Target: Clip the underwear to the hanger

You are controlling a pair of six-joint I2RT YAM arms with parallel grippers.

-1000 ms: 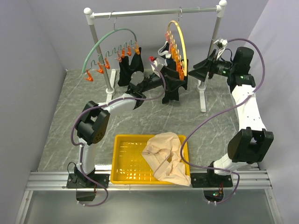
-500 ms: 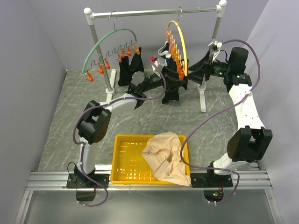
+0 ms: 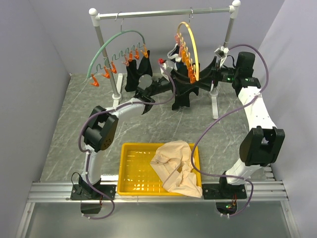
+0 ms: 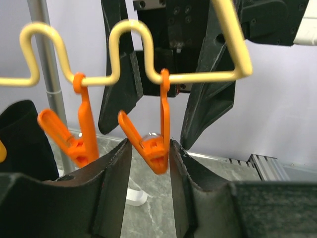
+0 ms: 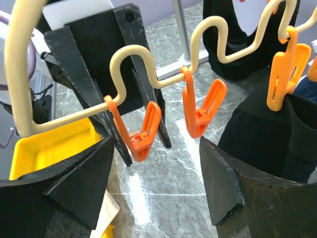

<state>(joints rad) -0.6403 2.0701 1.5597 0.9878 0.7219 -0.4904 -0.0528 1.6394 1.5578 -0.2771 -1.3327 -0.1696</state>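
Note:
The pale yellow hanger hangs from the rack rail with a row of orange clips. The black underwear hangs below it, its top at one of those clips; it fills the right of the right wrist view. My left gripper is closed narrowly on one orange clip under the wavy wire, and both fingers touch it. My right gripper is open on the hanger's other side. In its wrist view, two free clips hang just beyond its wide jaws.
A green hanger with orange clips holds another black garment at the left of the rail. The rack's right post stands close to my right arm. A yellow tray with a beige garment sits near the front.
My right arm has swung left, bringing its open gripper up to the yellow hanger. My left gripper has stayed at the clip.

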